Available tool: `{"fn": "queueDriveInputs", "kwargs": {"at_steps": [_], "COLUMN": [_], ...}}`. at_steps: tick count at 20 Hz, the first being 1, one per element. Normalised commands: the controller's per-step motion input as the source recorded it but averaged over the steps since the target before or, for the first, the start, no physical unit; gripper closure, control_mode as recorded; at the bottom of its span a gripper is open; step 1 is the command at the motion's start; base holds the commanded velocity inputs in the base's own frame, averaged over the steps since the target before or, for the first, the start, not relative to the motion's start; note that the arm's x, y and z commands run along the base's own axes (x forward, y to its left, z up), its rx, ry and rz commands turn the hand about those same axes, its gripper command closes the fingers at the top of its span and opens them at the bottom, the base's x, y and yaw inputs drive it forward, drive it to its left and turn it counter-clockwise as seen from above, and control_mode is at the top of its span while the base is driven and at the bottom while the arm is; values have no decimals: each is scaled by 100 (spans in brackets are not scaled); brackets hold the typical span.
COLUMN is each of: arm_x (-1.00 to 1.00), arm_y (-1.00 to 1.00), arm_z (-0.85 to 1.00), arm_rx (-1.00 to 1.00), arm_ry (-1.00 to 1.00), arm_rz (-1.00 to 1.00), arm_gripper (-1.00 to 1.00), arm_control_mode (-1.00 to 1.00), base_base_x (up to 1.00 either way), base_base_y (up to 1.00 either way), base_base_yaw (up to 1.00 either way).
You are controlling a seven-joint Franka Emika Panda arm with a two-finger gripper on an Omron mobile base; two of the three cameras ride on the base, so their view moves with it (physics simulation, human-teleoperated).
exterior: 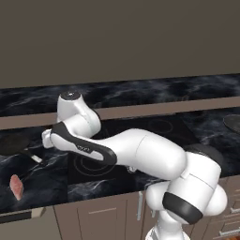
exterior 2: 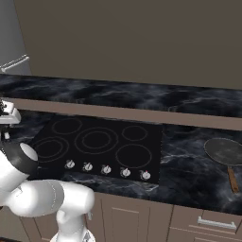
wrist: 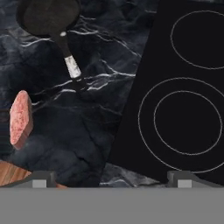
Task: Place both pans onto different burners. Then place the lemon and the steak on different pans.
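Jaws spread wide and empty, gripper [wrist: 111,178] hovering over the dark marbled surface [wrist: 87,127] at the cooktop's [wrist: 192,57] left edge, one fingertip [wrist: 43,178] over stone, the other over glass; just beyond lies the steak [wrist: 20,119], on the stone, apart from everything; farther off sits the small black pan [wrist: 48,16], its light-tipped handle pointing back toward the hand; the burners [wrist: 188,124] carry nothing; well away, right of the cooktop, the wider grey pan [exterior 2: 224,151] rests on the stone with its brown handle toward the front edge.
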Motion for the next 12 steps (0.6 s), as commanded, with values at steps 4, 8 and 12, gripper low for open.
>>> {"fn": "queueDriveInputs", "kwargs": {"at_steps": [4, 8, 12], "arm_x": [20, 17, 28], "arm_y": [28, 47, 46], "arm_z": [-22, -17, -16], "arm_rx": [0, 0, 0], "arm_ry": [0, 0, 0], "arm_rz": [18, 10, 2], "arm_gripper": [-100, -100, -100], "arm_control_mode": [-100, -100, -100], "base_base_x": [0, 0, 0], "base_base_y": [0, 0, 0], "base_base_yaw": [0, 0, 0]}}
